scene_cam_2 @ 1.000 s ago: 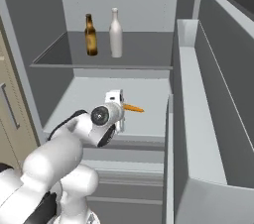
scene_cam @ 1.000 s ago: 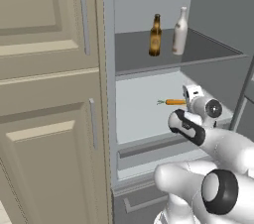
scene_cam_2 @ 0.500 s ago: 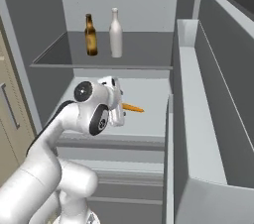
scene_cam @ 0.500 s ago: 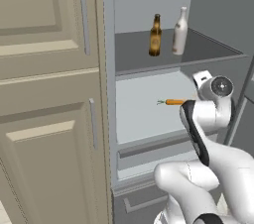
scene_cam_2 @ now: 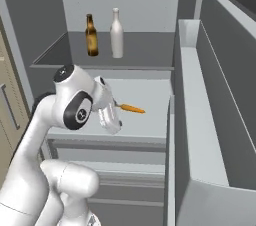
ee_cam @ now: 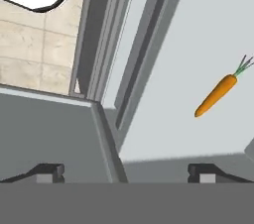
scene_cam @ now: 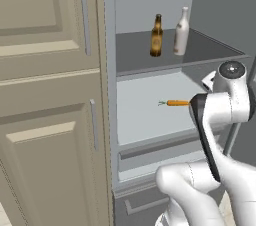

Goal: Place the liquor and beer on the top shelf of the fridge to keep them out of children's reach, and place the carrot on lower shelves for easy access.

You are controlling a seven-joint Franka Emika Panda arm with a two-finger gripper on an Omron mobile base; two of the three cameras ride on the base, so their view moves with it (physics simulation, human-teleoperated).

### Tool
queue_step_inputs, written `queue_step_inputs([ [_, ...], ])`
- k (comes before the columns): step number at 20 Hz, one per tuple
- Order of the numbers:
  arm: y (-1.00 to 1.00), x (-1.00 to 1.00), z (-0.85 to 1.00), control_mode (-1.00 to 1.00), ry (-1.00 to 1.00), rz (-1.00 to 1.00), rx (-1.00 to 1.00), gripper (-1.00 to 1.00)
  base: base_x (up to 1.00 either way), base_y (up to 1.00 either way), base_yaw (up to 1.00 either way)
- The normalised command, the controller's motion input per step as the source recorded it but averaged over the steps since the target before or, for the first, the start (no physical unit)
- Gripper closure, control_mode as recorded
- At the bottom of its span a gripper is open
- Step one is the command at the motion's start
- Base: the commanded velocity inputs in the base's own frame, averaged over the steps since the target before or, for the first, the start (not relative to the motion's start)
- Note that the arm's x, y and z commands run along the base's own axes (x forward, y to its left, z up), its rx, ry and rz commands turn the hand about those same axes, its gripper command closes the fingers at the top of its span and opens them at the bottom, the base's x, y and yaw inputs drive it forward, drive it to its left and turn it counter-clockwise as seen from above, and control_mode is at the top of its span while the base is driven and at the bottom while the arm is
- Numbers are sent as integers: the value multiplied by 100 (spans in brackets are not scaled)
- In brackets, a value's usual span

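Arm: rising from the base, bending at a raised elbow in front of the open fridge, wrist turning toward the pale shelf level.
Gripper: pointing down and across the shelf's front edge; two dark finger tips standing wide apart, holding nothing. In the right base view, sitting just left of the carrot, not touching it; fingers too small there to judge.

Carrot: lying flat on one of the lower shelves, green stem toward the fridge's left wall, orange tip toward the arm. In the hand view, resting alone on the pale panel, well apart from the finger tips.
Beer: standing upright on the top shelf, near its middle.
Liquor: standing upright just beside the beer, on its right, not touching.

Surface and room:
- Top shelf: dark grey, thin front edge, carrying both bottles.
- Lower shelves: whitish-grey, with a grey front lip and a drawer front below.
- Fridge door: swinging open to the right, grey inner wall with a long door bin.
- Beige panelled cabinets: filling the left side, vertical handles near the fridge edge.
- Pale tiled floor: showing beyond the fridge's lower edge in the hand view.
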Motion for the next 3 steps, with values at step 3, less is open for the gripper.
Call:
queue_step_inputs([
  [3, 28, -100, 0, -100, 1, 14, -8, -100, 0, 0, 0],
])
